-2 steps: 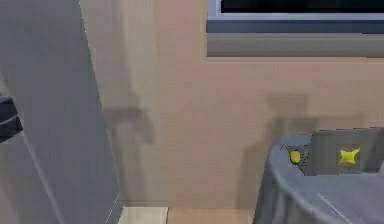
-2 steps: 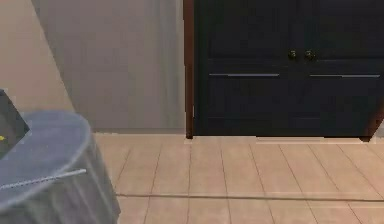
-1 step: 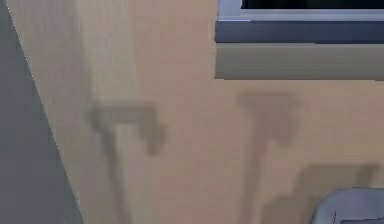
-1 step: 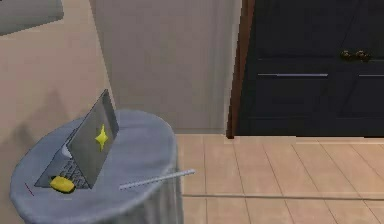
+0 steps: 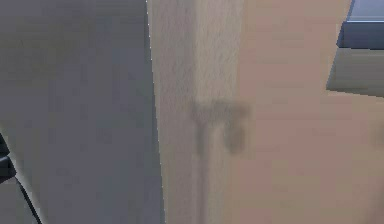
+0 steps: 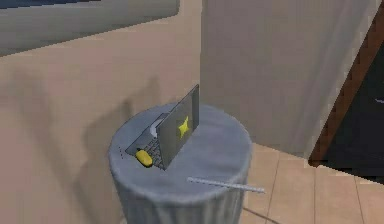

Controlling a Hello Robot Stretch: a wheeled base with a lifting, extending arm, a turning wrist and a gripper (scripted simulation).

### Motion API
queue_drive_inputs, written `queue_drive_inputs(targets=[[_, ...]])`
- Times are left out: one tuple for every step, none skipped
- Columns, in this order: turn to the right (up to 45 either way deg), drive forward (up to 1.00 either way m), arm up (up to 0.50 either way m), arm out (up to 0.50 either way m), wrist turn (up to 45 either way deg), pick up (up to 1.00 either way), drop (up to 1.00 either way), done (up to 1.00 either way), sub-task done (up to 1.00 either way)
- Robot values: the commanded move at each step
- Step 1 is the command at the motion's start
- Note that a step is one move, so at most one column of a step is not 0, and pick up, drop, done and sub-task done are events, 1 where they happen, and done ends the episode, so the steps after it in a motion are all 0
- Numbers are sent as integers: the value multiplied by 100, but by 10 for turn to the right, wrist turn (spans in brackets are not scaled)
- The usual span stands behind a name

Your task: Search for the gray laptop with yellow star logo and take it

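The gray laptop (image 6: 178, 131) with the yellow star was sitting on a small round gray table (image 6: 226, 143) in the arm side view. It was on the left half of the tabletop, reaching toward the far edge, lid tilted up so the star faced the camera. Honestly couldn't tell how the gripper's fingers stood or what they touched, so I couldn't place the laptop relative to it either.

A small yellow blob (image 6: 143, 158) lay just beside the laptop near the table's left edge; too small to name. A thin pale stick (image 6: 226, 184) lay along the near edge, well apart from the laptop. The table's bottom was cut off by the frame. Behind it was a beige wall with a framed gray panel (image 6: 80, 22), cropped at the top, and a dark doorway (image 6: 362, 110) on the right.

The forward view had a pale wall corner (image 5: 195, 100) up close.
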Motion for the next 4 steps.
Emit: queue_drive_inputs(targets=[[0, 0, 50, 0, 0, 0, 0, 0, 0], [0, 0, 38, 0, 0, 0, 0, 0, 0], [0, 0, 0, 28, 0, 0, 0, 0, 0], [0, 0, 0, 0, 450, 0, 0, 0, 0]])
